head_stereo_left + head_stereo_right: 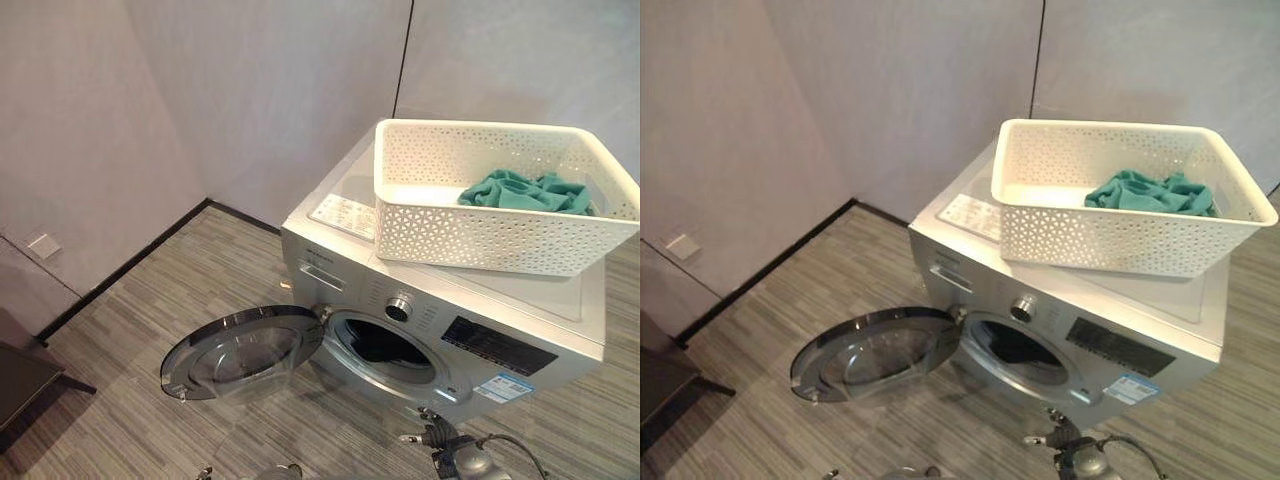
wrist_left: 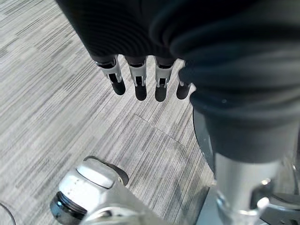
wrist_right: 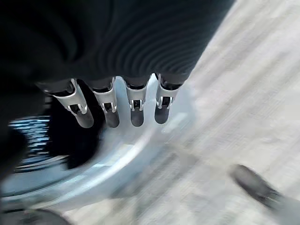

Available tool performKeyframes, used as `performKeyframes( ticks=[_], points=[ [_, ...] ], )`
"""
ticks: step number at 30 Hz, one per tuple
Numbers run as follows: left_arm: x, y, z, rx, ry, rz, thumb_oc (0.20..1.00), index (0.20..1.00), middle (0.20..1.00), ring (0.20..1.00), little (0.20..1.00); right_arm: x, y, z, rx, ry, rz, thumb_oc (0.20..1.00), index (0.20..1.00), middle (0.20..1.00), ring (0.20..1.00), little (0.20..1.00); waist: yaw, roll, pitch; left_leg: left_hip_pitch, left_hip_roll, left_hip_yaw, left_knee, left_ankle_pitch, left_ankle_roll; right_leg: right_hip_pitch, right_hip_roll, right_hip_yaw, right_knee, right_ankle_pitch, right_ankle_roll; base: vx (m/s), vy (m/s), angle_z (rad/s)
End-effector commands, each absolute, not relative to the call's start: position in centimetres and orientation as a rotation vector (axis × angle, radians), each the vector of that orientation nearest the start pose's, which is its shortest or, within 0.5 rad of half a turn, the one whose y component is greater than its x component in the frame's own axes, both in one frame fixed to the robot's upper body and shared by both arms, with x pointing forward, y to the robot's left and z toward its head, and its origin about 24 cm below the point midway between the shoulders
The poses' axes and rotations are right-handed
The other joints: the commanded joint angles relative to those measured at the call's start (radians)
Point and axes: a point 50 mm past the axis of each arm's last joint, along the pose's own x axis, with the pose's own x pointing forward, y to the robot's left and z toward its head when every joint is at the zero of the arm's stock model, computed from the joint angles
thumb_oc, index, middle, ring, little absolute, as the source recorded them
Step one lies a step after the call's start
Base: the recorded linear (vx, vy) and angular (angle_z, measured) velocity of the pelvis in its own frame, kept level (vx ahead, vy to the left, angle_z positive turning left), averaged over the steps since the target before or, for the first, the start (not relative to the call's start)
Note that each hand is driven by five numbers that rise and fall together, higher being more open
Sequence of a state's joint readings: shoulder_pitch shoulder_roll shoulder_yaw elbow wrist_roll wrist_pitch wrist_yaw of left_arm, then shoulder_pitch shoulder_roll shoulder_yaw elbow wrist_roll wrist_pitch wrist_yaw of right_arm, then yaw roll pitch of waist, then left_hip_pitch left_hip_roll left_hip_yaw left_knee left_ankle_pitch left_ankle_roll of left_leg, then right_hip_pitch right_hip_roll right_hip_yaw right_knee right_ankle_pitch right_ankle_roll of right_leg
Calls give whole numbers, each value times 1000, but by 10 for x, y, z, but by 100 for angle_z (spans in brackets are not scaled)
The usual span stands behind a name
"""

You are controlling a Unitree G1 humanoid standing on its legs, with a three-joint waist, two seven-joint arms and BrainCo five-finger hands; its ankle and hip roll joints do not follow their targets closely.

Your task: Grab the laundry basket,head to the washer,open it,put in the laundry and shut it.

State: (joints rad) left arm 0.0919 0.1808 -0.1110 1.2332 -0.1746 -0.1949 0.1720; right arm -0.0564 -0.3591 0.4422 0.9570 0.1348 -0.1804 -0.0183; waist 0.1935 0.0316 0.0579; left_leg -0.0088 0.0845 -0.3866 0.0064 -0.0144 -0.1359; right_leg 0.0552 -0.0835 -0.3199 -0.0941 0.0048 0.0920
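Note:
A silver front-loading washer (image 1: 470,345) stands against the wall. Its round door (image 1: 240,352) is swung wide open to the left, baring the dark drum opening (image 1: 385,345). On top of the washer rests a white perforated laundry basket (image 1: 480,235) with teal laundry (image 1: 525,192) bunched at its right side. My left hand (image 2: 139,79) hangs over the floor with its fingers straight and nothing in them. My right hand (image 3: 136,105) hangs with straight fingers, holding nothing, just above a chrome rim (image 3: 126,161) around a dark opening (image 3: 61,140).
Grey striped flooring (image 1: 130,330) spreads in front of and left of the washer. Pale walls meet in a corner behind it. A dark piece of furniture (image 1: 20,385) stands at the left edge. A white wall plate (image 1: 43,245) sits low on the left wall.

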Motion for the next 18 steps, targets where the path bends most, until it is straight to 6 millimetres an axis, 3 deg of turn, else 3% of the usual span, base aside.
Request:
performKeyframes(
  ticks=[1, 4, 5, 6, 8, 12, 15, 18],
  points=[
    [80, 245, -158, 140, 1086, 394, 1000, 1000, 1000, 1000, 1000, 207, -206, -91, -360, 579, 237, 1000, 1000, 1000, 1000, 1000, -10, -91, 36, -27, -24, -14, -49, 120, 56, 9, -45, -1, 7, 15, 16, 77, -114, 39],
    [78, 250, -158, 152, 1114, 412, 1000, 1000, 1000, 1000, 1000, 216, -207, -81, -354, 534, 251, 1000, 1000, 1000, 1000, 1000, -14, -88, 24, -102, -50, -12, -94, 153, 53, -4, -33, 5, 7, 7, 18, 27, -59, 30],
    [74, 251, -160, 177, 1156, 389, 1000, 1000, 1000, 1000, 1000, 220, -203, -79, -372, 522, 284, 1000, 1000, 1000, 1000, 1000, -10, -101, 25, -159, -93, -16, -94, 167, 56, -11, -34, 20, 7, 2, 20, 31, -46, 24],
    [68, 255, -160, 194, 1176, 405, 1000, 1000, 1000, 1000, 1000, 221, -201, -79, -370, 526, 286, 1000, 1000, 1000, 1000, 1000, -10, -103, 21, -147, -99, -18, -94, 145, 63, -15, -33, 33, 7, 3, 24, 27, -49, 19],
    [61, 256, -161, 215, 1205, 389, 1000, 1000, 1000, 1000, 1000, 221, -198, -79, -377, 524, 301, 1000, 1000, 1000, 1000, 1000, -12, -101, 18, -135, -100, -18, -94, 138, 70, -17, -33, 46, 7, 8, 26, 24, 31, -25],
    [29, 261, -163, 253, 1303, 369, 1000, 1000, 1000, 1000, 1000, 235, -180, -54, -324, 382, 376, 1000, 1000, 1000, 1000, 1000, -11, -99, -16, -87, -90, 1, -94, 110, 89, -32, -52, 109, 7, 32, 42, 35, 94, -82],
    [21, 263, -163, 251, 1326, 376, 1000, 1000, 1000, 1000, 1000, 236, -174, -46, -301, 342, 413, 1000, 1000, 1000, 1000, 1000, -8, -100, -25, -87, -87, 20, -94, 104, 92, -48, -57, 133, 7, 39, 46, -33, 80, -42],
    [19, 267, -162, 258, 1343, 365, 1000, 1000, 1000, 1000, 1000, 235, -170, -21, -256, 242, 495, 1000, 1000, 1000, 1000, 1000, -17, -110, -38, -85, -84, 42, -94, 97, 94, -67, -67, 154, 7, 49, 55, -33, 81, -21]
  ],
)
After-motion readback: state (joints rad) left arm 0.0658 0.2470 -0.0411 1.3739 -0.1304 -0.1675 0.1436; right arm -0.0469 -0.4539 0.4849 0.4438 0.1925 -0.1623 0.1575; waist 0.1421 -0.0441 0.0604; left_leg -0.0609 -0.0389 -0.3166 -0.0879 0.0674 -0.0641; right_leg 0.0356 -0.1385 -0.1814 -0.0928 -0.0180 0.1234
